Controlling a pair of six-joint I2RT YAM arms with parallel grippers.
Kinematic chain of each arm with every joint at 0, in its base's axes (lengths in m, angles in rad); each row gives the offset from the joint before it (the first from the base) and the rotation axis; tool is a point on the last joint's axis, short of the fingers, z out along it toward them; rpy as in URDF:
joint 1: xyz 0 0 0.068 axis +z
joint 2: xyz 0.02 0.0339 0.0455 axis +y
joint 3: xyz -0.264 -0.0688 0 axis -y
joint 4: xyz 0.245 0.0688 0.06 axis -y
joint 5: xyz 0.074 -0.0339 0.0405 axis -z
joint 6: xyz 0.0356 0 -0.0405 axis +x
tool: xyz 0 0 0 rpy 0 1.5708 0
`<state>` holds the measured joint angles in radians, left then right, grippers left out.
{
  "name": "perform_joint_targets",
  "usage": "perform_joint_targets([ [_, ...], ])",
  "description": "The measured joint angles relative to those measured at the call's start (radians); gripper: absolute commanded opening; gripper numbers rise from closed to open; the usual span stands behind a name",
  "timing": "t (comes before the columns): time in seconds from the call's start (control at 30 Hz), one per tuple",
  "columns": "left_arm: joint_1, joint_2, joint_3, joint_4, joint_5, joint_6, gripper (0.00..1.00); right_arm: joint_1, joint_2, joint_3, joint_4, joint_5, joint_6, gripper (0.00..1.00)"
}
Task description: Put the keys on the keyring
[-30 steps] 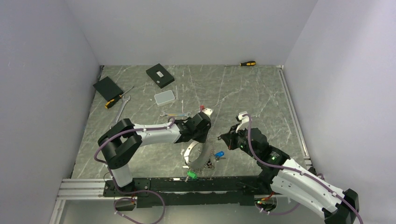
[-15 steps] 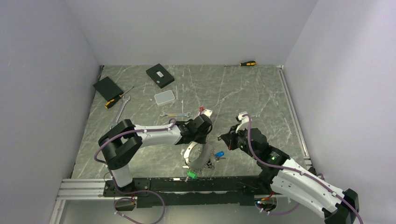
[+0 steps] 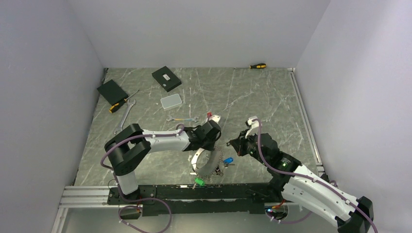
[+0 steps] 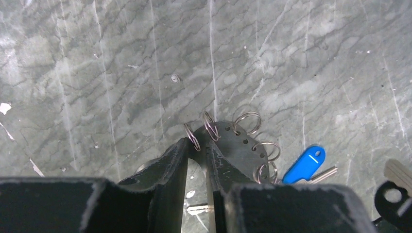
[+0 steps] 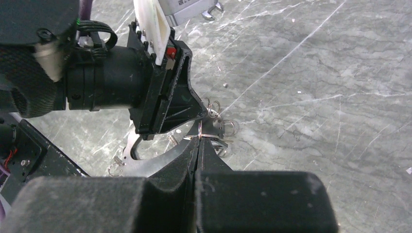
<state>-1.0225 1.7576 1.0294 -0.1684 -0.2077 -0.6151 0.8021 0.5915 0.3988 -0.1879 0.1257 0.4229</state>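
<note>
1. The table (image 4: 291, 58) is a stone-look slab, grey-green with white veins. It is smooth, with a low sheen and fine scratches.
2. The keyring (image 4: 238, 145) is flat, dull-grey metal with a matt finish and small punched holes.
3. The split rings (image 4: 247, 121) along the keyring's edge are thin, bright, shiny wire.
4. The blue tag (image 4: 303, 162) just beside the keyring is smooth, glossy plastic. Its key (image 4: 324, 173) has a bare silver metal shank.
5. The left gripper (image 4: 197, 145) at the keyring has fingers (image 4: 170, 167) of matt black plastic.
6. The right gripper (image 5: 198, 141), held up clear of the keyring, is black, with a coarse, grainy housing.
7. The wrench (image 3: 182, 119) beyond the keyring is bright polished metal.
8. The arm shell (image 3: 316, 191) is glossy white plastic, and the cable (image 3: 260, 141) has a smooth purple sheath.
</note>
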Motion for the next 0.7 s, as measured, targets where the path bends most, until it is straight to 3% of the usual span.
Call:
perform_joint_targets([
  [0.43,-0.002,0.027,-0.003,0.014,0.0,-0.016,0.2,0.0,-0.003,0.0,0.0,0.0,0.0,0.0],
  [0.6,-0.002,0.027,-0.01,0.026,-0.001,-0.021,0.0,0.0,-0.003,0.0,0.0,0.0,0.0,0.0],
  [0.7,-0.003,0.027,-0.017,0.047,-0.001,-0.022,0.0,0.0,-0.003,0.0,0.0,0.0,0.0,0.0],
])
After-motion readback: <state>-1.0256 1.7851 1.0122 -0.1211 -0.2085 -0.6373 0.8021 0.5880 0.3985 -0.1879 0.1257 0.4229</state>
